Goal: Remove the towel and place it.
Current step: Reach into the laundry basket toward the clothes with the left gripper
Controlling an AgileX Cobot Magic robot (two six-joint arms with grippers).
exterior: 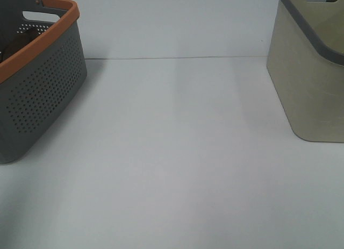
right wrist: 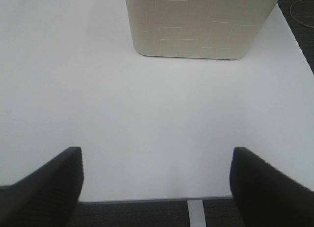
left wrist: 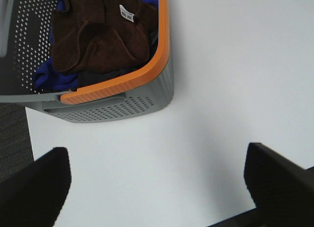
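Towel (left wrist: 98,36) lies bunched inside the grey basket (left wrist: 117,107), ahead of the left pincer (left wrist: 158,185) and well apart from it; no clear long axis. Left pincer released, empty. Right pincer (right wrist: 157,185) likewise released, facing the beige bin (right wrist: 196,36). Left arm judged nearer.

Holding the left gripper (left wrist: 156,156) raised in the air and tilted downward, jaws spread wide apart. Showing only the dark tips of its two fingers (left wrist: 37,188), both hanging free and touching nothing. Holding the right gripper (right wrist: 156,153) in much the same pose: lifted, angled downward, jaws standing just as wide. Showing its dark fingers (right wrist: 46,188) likewise hanging free in the air. Appearing in the wrist views alone, with both arms and wrists lying outside the high view.
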